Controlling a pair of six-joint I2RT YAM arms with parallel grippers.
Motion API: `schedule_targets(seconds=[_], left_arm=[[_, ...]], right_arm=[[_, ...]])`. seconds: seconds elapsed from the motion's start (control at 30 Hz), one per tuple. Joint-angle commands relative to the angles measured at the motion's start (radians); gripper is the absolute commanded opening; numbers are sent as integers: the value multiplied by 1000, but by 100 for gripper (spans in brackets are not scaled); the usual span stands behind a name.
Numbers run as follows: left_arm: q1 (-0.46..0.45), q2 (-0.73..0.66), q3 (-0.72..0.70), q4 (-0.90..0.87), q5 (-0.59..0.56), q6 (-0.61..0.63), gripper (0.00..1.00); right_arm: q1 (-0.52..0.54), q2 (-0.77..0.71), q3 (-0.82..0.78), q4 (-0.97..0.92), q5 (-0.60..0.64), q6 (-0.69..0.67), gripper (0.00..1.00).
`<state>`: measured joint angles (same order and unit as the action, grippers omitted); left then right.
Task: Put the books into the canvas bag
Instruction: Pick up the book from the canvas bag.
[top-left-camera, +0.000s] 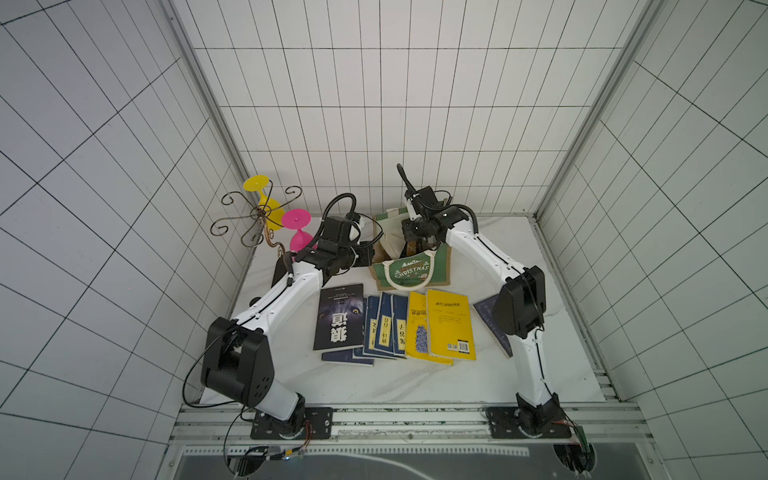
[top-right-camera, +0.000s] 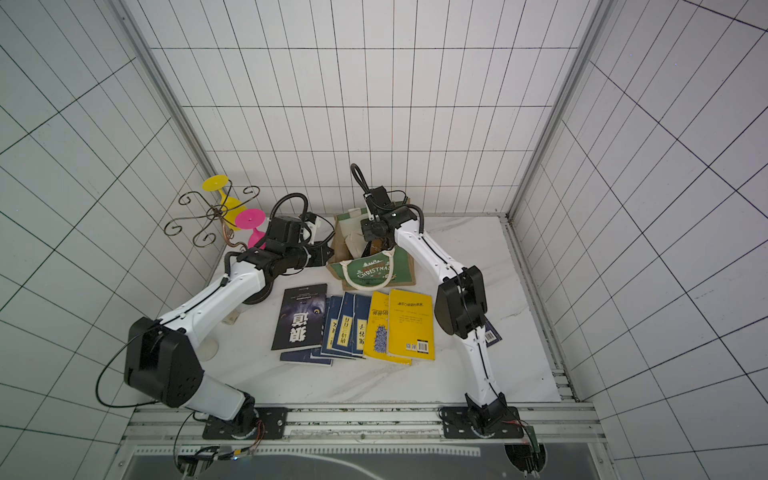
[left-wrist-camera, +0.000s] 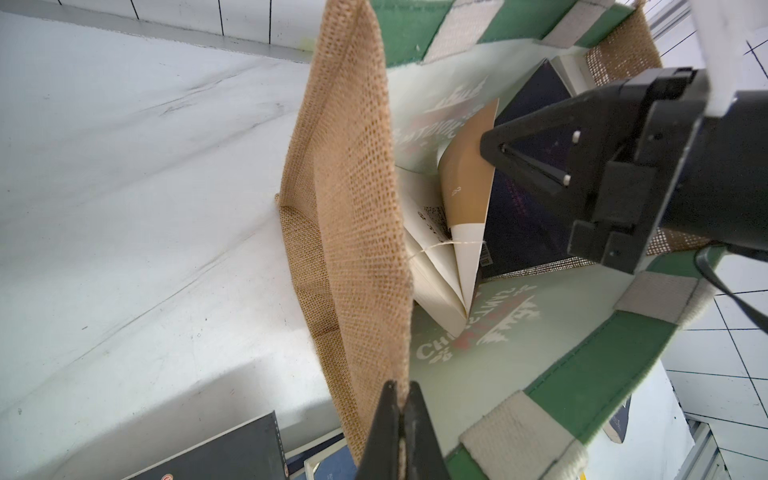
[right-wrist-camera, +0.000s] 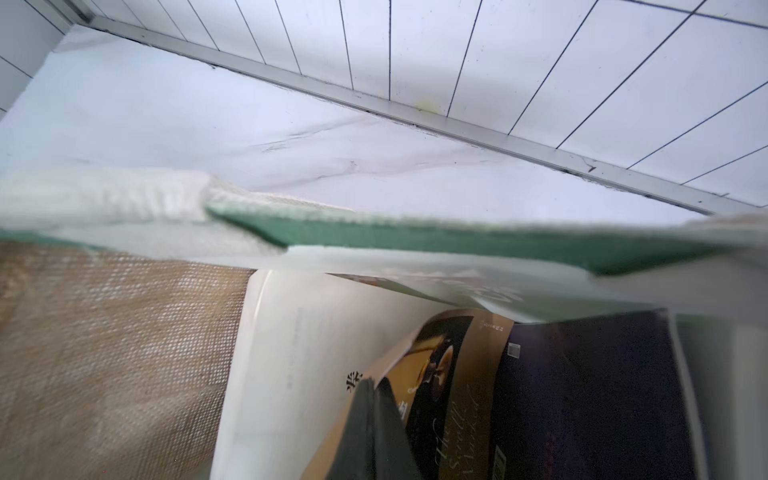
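White grid-tiled walls (top-left-camera: 374, 104), white marble tabletop (top-left-camera: 415, 382), aluminium rail (top-left-camera: 415, 417)

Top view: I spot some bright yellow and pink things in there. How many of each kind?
yellow books: 2, lying on the table, one overlapping the other
yellow goblet: 1
pink goblet: 1
Total: 4

Both top views look steeply down from high over the near edge, showing the whole tabletop (top-left-camera: 478, 382). Both wrist views sit close to the canvas bag (left-wrist-camera: 357, 208), sharing its inside and the tan-and-black book (right-wrist-camera: 457, 374).
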<state>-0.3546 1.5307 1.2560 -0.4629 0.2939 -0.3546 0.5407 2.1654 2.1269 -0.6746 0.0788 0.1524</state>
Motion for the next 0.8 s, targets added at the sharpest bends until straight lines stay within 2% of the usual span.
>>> schedule_targets(seconds=[0.0, 0.2, 0.63, 0.7, 0.77], left_arm=[[9, -14, -12, 6, 11, 6, 0], [9, -17, -14, 11, 17, 4, 0], [9, -22, -11, 18, 40, 2, 0], [9, -22, -4, 15, 60, 3, 5], [9, -23, 13, 2, 78, 5, 16]], right_arm=[[-44, -105, -108, 86, -133, -29, 0], [-91, -202, -216, 192, -307, -18, 0], [-139, -268, -239, 228, -421, -4, 0], [-142, -271, -244, 227, -402, 2, 0], [-148, -271, -246, 210, -353, 12, 0]])
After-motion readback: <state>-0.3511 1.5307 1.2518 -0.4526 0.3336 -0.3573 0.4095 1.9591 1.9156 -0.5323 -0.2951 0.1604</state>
